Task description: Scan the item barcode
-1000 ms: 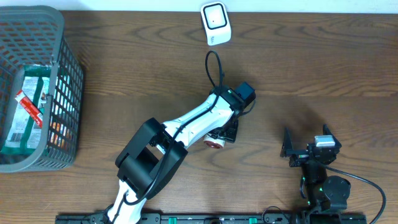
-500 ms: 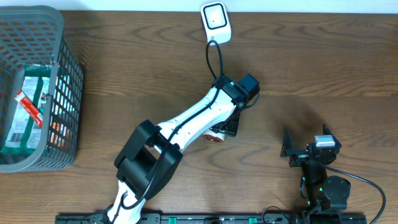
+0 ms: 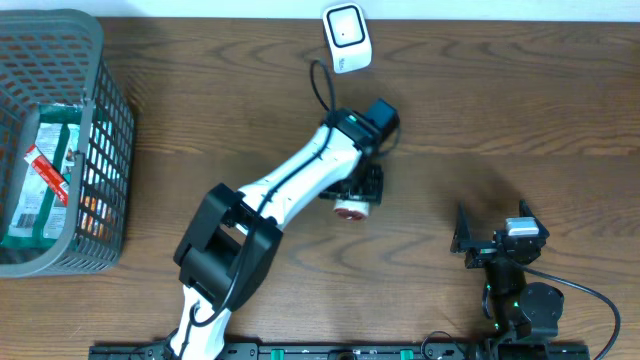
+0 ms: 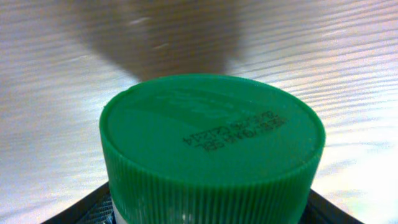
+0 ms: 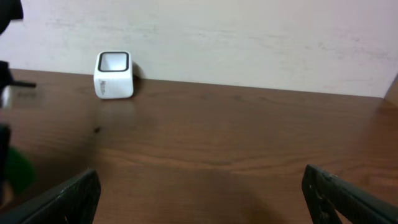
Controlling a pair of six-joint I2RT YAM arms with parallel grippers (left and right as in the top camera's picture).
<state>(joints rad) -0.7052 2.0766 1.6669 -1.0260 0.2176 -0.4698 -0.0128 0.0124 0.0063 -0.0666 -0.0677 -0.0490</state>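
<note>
basket [image 3: 112, 150]: snack packets [image 3: 45, 170] | left jaws: gripping green-capped bottle [image 4: 211, 137] | right jaws: spread apart, empty

The overhead view looks straight down on the wooden table [image 3: 520, 100]. It takes in the basket [image 3: 110, 130] at the left edge, the white scanner [image 3: 346, 37] at the far edge, and both arm bases along the near edge. The left wrist view sits very close to the green-capped item [image 4: 211, 143], which fills most of its frame, with blurred table beyond. The right wrist view looks low and level across the table toward the far wall [image 5: 249, 37]. It shares the scanner and the far tabletop with the overhead view.
</note>
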